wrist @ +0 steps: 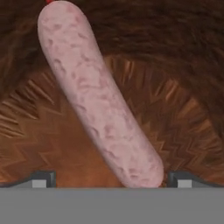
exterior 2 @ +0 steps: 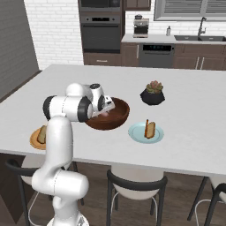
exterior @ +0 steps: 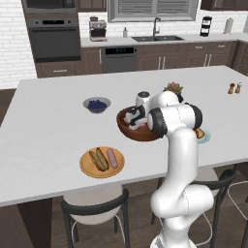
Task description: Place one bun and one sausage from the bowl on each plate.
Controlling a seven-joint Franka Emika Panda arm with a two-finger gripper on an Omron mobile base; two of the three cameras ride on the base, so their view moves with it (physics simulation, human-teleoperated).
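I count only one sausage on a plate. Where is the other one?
The second sausage lies inside the wooden bowl mid-counter, between the open gripper fingers in the hand view.

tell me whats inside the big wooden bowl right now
One pink sausage lies on the floor of the wooden bowl, between the open gripper fingertips. From the base cameras, the hand covers most of the bowl's inside.
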